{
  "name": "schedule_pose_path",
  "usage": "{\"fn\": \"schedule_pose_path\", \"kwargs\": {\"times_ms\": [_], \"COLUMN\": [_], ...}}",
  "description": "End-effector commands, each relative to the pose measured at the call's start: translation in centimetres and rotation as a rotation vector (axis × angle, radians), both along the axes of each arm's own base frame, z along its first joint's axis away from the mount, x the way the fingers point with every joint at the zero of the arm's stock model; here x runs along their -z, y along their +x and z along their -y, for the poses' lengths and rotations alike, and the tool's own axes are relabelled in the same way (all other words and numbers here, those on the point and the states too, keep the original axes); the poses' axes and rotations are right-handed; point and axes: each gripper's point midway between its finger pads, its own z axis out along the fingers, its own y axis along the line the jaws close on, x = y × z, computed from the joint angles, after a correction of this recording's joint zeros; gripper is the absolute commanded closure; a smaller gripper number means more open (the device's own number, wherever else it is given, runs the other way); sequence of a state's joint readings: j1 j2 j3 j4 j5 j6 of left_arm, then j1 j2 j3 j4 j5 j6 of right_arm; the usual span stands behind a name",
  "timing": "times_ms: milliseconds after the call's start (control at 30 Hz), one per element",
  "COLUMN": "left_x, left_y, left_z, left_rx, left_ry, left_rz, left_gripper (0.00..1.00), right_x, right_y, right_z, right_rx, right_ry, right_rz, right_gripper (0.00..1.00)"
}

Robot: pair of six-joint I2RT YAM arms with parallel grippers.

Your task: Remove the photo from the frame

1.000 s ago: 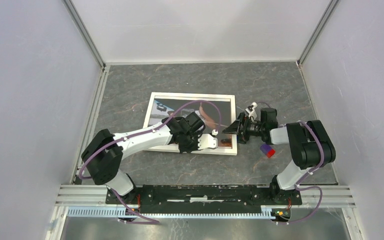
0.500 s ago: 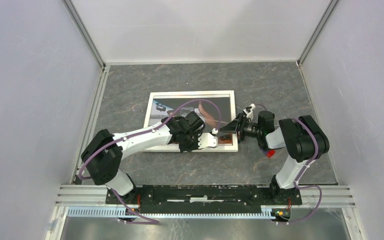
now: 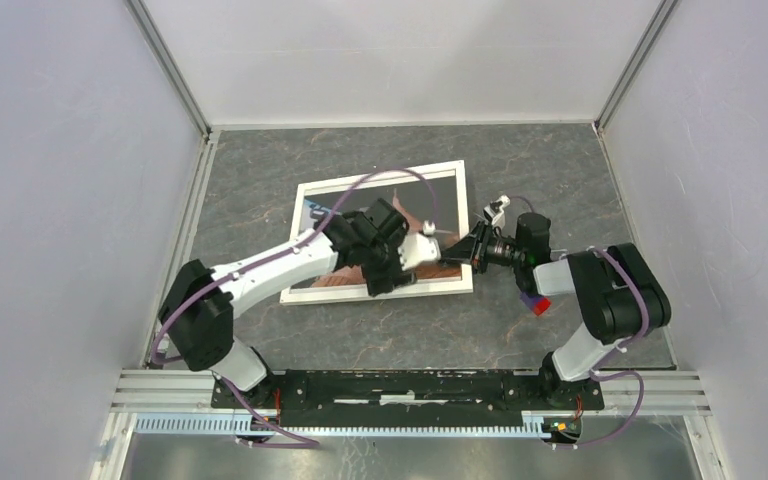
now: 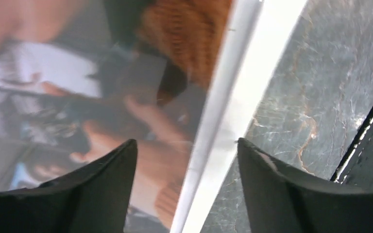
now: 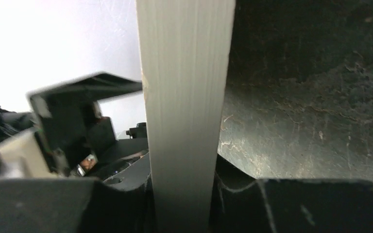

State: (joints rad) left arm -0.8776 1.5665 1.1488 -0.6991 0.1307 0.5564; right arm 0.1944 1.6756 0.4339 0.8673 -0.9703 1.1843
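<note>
Near the middle of the desk (image 3: pixel 380 335), the right end effector (image 3: pixel 468 248) is clamped on the pale wooden right edge of the frame (image 3: pixel 385 178), apparently to tip it over, while the left end effector (image 3: pixel 422 252) hovers spread wide and empty above the white border. The photo (image 4: pixel 68 92) lies face-up, largely under the left arm (image 3: pixel 260 270); rear clips unseen.

1. One picture frame (image 4: pixel 233 116), lying in the middle of the overhead view.
2. One photo (image 4: pixel 53 97), set inside that frame.
3. Two robot arms: the left arm (image 3: pixel 260 272) reaching in from lower left, and the right arm (image 3: pixel 610 290) at lower right.
4. Two grippers, one per arm: the left gripper (image 3: pixel 422 250) at the centre and the right gripper (image 3: pixel 460 255) just right of centre.
5. One small red-and-blue object (image 3: pixel 535 303), right of centre.
6. One grey marbled tabletop (image 3: pixel 260 160).
7. One black mounting bar (image 3: pixel 410 388), along the bottom.
</note>
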Motion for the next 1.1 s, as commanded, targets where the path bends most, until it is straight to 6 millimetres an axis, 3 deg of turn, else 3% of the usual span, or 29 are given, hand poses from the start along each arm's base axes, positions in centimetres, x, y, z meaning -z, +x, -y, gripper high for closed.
{"fn": "schedule_pose_path", "kwargs": {"times_ms": [0, 233, 367, 467, 567, 700, 900, 1067], "left_x": [-7.3, -13.6, -15.6, -15.9, -16.0, -16.4, -17.8, -17.8], "left_y": [3.2, 8.2, 12.1, 13.8, 14.4, 14.7, 15.1, 14.4], "left_z": [-0.4, -6.0, -12.1, -16.3, -19.0, -20.8, -25.2, -27.0], "left_rx": [-0.228, -0.529, -0.777, -0.926, -1.030, -1.133, -1.308, -1.375], "left_ry": [-0.192, -0.291, -0.280, -0.243, -0.236, -0.284, -0.343, -0.361], "left_rz": [0.016, 0.088, 0.213, 0.270, 0.275, 0.253, 0.271, 0.249], "left_gripper": [0.16, 0.00, 0.00, 0.00, 0.00, 0.00, 0.00, 0.00], "right_x": [-4.1, -8.6, -11.4, -13.4, -15.0, -17.2, -21.9, -26.2], "right_y": [1.1, 3.7, 5.3, 6.4, 7.4, 8.6, 10.3, 11.7], "right_z": [-0.3, 0.9, 1.8, 2.3, 2.7, 3.4, 4.7, 5.9], "right_rx": [-0.074, -0.047, -0.022, -0.049, -0.062, -0.065, -0.033, 0.004], "right_ry": [-0.046, -0.093, -0.131, -0.208, -0.288, -0.381, -0.523, -0.643], "right_rz": [0.225, 0.357, 0.457, 0.581, 0.670, 0.749, 0.925, 1.075], "right_gripper": [1.00, 1.00, 1.00, 1.00, 1.00, 1.00, 1.00, 1.00]}}
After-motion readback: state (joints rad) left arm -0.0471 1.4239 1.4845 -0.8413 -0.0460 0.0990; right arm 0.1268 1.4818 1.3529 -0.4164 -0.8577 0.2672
